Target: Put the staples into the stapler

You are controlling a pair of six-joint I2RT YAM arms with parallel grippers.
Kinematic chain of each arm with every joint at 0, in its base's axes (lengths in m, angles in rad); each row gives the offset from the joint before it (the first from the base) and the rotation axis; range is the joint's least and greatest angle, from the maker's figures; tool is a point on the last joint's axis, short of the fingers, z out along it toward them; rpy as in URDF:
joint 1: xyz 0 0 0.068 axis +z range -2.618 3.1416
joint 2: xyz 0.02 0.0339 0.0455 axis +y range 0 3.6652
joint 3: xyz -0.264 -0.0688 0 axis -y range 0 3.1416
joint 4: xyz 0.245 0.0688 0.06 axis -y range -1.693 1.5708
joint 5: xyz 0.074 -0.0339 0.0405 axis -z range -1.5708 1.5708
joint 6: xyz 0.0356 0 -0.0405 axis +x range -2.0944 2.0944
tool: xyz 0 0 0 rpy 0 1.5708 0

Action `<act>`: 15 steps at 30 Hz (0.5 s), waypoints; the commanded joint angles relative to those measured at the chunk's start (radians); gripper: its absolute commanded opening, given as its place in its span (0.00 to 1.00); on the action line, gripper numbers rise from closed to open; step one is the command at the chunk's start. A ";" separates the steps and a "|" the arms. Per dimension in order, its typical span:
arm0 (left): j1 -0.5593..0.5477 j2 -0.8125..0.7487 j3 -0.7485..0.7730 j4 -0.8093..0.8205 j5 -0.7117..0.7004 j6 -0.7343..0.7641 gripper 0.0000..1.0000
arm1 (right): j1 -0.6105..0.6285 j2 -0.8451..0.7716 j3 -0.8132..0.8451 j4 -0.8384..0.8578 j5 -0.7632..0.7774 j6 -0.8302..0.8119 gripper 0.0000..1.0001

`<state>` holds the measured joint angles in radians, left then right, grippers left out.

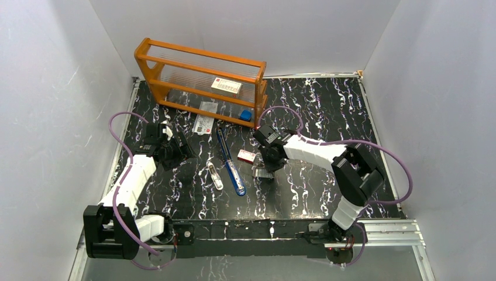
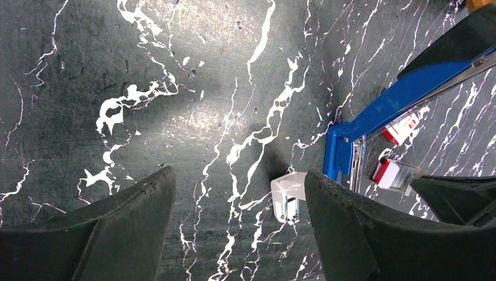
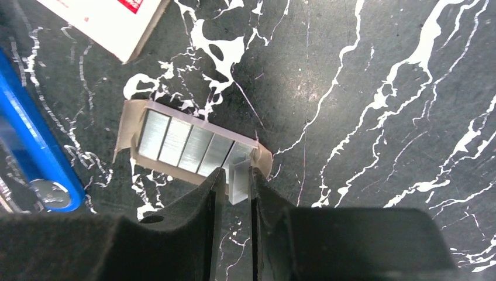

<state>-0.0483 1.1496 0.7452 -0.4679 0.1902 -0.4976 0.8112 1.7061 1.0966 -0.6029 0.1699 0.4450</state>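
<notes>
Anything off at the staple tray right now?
The end strip stands out of line with the other four strips, jutting over the tray's edge, pinched in the right gripper. Nothing looks spilled or bent.

You are seeing silvery metal staples point(image 3: 187, 143) gleaming in a matt, pale paper tray point(image 3: 126, 126). At nine o'clock of them the stapler point(image 3: 29, 134) is showing glossy blue plastic. The black marbled tabletop point(image 3: 380, 88) is looking smooth and faintly scuffed.

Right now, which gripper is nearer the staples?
Right. The right gripper pinches the end strip of the staples; the left gripper hangs open beyond the blue stapler, apart from them.
</notes>
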 commanded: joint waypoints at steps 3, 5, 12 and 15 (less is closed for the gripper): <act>0.005 -0.025 -0.006 0.000 -0.006 0.009 0.77 | 0.000 -0.100 0.001 0.024 0.001 0.021 0.28; 0.005 -0.025 -0.006 0.000 -0.005 0.010 0.77 | 0.002 -0.113 -0.015 0.041 -0.013 0.028 0.28; 0.005 -0.027 -0.008 0.000 -0.002 0.009 0.77 | 0.003 -0.095 -0.041 0.068 -0.030 0.036 0.36; 0.005 -0.028 -0.007 0.000 -0.003 0.010 0.77 | 0.002 -0.071 -0.034 0.062 -0.040 0.036 0.37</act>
<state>-0.0483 1.1496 0.7452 -0.4679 0.1905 -0.4976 0.8120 1.6238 1.0584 -0.5671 0.1459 0.4690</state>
